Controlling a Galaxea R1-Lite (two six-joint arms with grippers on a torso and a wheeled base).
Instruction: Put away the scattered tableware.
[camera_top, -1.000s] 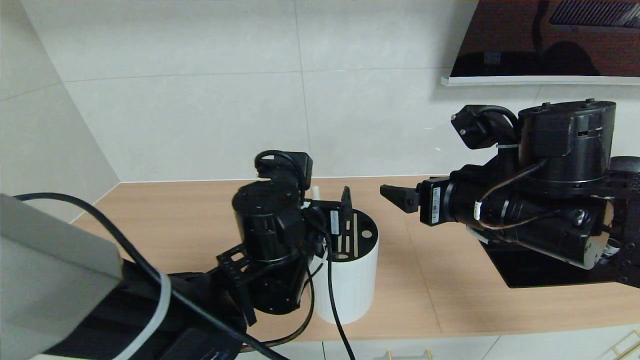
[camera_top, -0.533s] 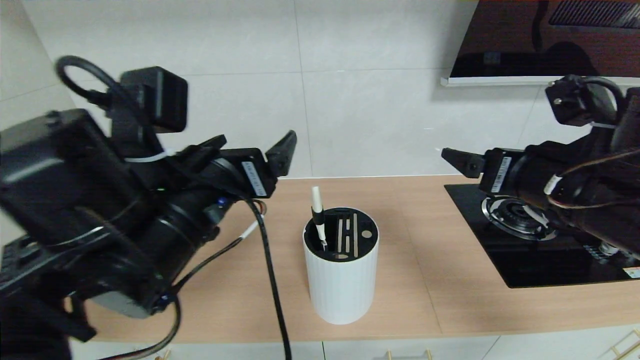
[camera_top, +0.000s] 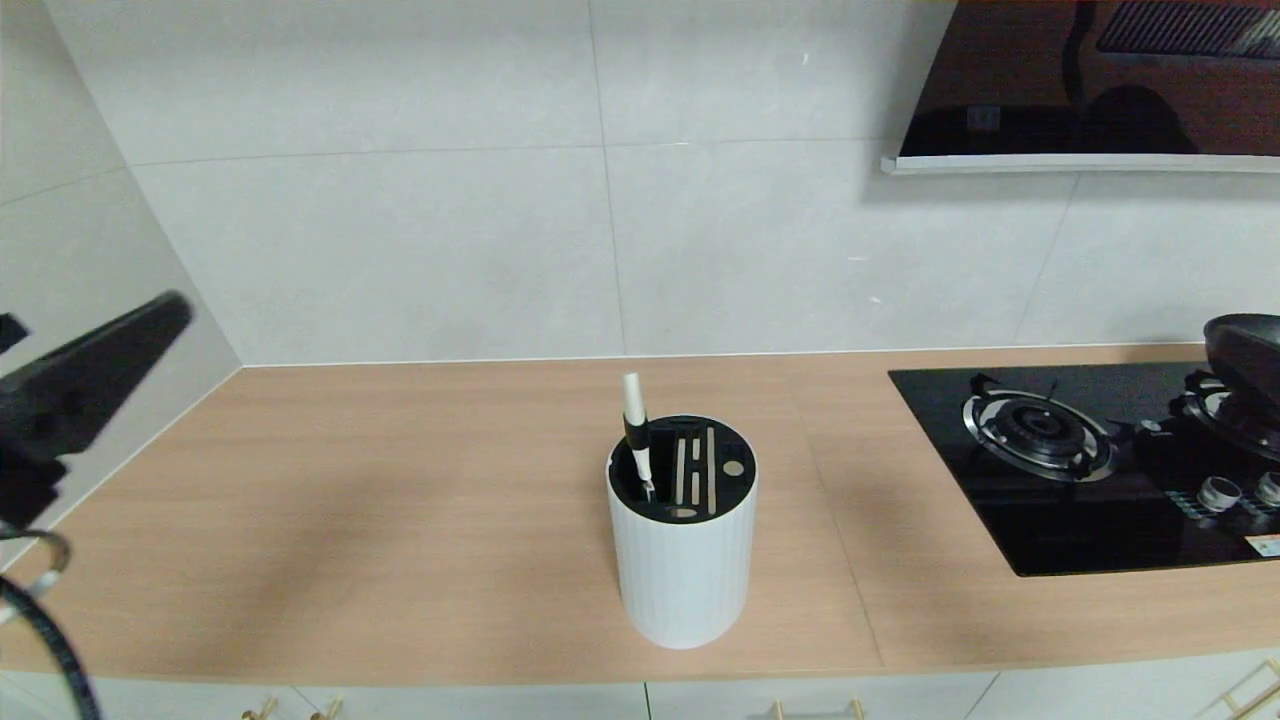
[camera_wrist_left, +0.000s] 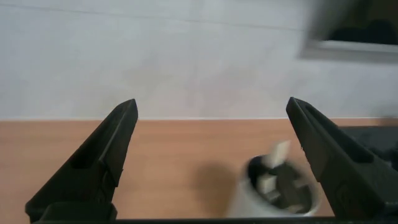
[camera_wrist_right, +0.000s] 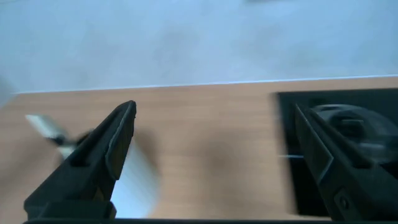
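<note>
So here's where it's at: both hands are empty and spread wide. The left hand (camera_wrist_left: 211, 109) has its two fingers far apart with nothing between them, and it's the same deal for the right hand (camera_wrist_right: 213, 112). The one piece of tableware I can make out is a utensil (camera_top: 634, 425) with a white handle and a dark band. It's parked in the white holder (camera_top: 682, 570), which is out in front of the left hand and lower, well apart from it. In the head view the holder is off to that hand's right, with one finger (camera_top: 95, 365) poking in at the edge. For the right hand the holder is ahead and off toward its left, and the hob (camera_top: 1070, 500) is over on the holder's right. The utensil stands handle up, leaning a little, in the big opening on the holder's top, not in the narrow slots (camera_top: 695, 465) beside it. Makes sense to me: the working end is tucked down inside and the handle is easy to grab later. I can't tell what kind of utensil it is, since that end is hidden. The holder stands upright on the bench (camera_top: 400, 480) near the front edge, roughly between the two arms, so I reckon either one can drop stuff in. With both hands carrying nothing, my guess is this piece is sorted and they're free for whatever's next.
</note>
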